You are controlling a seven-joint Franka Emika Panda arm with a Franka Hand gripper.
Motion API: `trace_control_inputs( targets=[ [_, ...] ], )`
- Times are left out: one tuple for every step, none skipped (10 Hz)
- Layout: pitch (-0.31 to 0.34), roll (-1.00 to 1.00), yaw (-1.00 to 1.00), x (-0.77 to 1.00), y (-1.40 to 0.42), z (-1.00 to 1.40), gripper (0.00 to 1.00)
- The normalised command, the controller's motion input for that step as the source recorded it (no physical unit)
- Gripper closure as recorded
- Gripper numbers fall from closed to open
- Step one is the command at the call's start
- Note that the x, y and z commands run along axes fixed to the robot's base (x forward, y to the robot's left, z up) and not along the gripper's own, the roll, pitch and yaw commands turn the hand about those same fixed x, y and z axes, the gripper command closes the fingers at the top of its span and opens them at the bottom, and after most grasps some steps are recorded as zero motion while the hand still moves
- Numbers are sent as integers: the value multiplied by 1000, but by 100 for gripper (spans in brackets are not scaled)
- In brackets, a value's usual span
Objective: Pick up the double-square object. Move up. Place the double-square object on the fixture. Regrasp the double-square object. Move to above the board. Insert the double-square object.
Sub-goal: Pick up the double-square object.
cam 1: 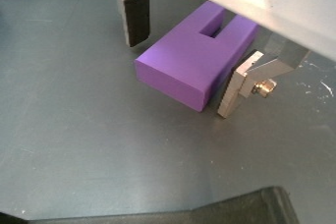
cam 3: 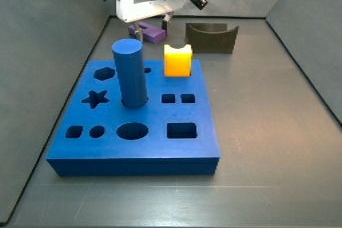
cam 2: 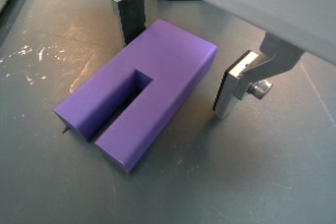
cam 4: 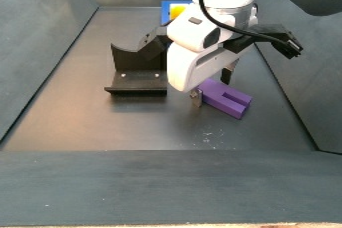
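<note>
Two fingers (cam 2: 234, 88) astride double-square object (cam 2: 138, 90), hand (cam 2: 180, 56) open

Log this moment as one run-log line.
stage: pick | gripper: open, low, straddling purple block | block: on floor, ungrasped | fixture: empty | board: block's slot unfilled

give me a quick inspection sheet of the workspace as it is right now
surface: dark grey floor, scuffed and scratched in a wrist view
job's things: double-square object lies flat on the floor; fixture stands apart from it, nothing in it; board lies flat, blue
clutter: blue cylinder upright in the board; yellow block at the board's far edge
grippers: gripper low over the double-square object, fingers either side of it with gaps showing, not closed on it
cables: black cable loops off the wrist
surroundings: grey walls around the floor
</note>
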Motion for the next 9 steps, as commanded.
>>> trace_control_inputs(
  targets=[
    [-53, -13, 0, -17, 0, 0, 0],
    [0, 11, 0, 0, 0, 0, 0],
    [-200, 201, 20, -51, -3, -357, 0],
    [-160, 83, 0, -54, -37, -169, 0],
    [-311, 83, 0, -137, -9, -309, 0],
    [-413, 134, 0, -180, -40, -397, 0],
    [-277, 84, 0, -160, -31, -194, 0],
    [-20, 0, 0, -20, 0, 0, 0],
    [0, 0, 0, 0, 0, 0, 0]
  ],
)
